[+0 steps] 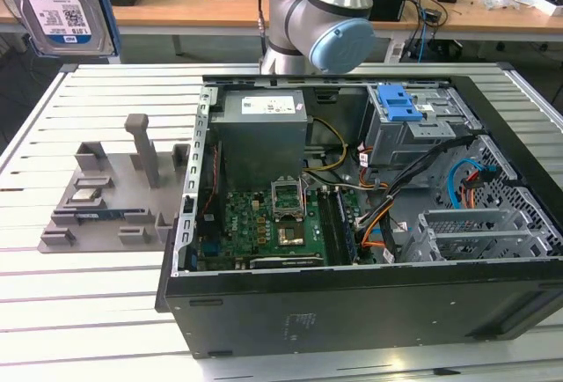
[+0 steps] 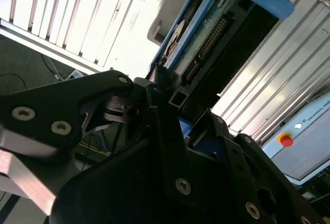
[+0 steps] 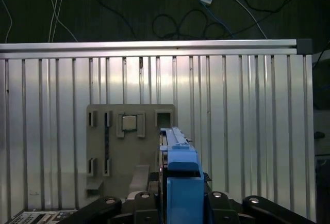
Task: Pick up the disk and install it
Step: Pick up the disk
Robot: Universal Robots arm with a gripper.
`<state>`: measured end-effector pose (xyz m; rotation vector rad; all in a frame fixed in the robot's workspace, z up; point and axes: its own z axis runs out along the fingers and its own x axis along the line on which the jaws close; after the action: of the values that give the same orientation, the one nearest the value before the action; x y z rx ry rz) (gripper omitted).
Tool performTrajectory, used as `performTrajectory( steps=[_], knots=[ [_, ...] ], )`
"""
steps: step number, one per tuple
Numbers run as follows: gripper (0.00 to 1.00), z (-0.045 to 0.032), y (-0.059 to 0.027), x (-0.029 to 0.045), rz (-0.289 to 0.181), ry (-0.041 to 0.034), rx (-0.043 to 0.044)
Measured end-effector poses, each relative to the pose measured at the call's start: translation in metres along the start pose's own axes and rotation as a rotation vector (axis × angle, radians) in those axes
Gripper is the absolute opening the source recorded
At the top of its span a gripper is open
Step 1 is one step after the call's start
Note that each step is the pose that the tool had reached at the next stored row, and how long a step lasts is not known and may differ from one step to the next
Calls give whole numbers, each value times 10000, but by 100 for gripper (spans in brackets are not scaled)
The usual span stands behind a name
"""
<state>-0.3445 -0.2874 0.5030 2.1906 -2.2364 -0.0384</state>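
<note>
Fingers [image 2: 161, 115] clamped hard on the near end of the disk [image 2: 209, 35], so the gripper [image 2: 167, 97] holds it, blue side rails running out past the jaws in the second wrist view. Pick-up looks done: in the exterior view the disk [image 1: 63, 3] hangs high over the slatted table [image 1: 88, 312], well apart from the grey fixture [image 1: 106, 197]. Installing is not yet done — the drive cage [image 1: 413, 131] in the open computer case [image 1: 352, 312] sits far off. Long axis roughly upright, label facing the exterior camera, free end pointing down at the table.
</note>
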Motion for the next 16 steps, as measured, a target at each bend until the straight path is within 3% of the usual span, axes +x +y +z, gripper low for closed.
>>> performTrajectory(
  steps=[12,16],
  knots=[
    [37,-14,-579,7,-1,-1,-4],
    [37,-17,-712,6,1,-1,-3]
  ],
)
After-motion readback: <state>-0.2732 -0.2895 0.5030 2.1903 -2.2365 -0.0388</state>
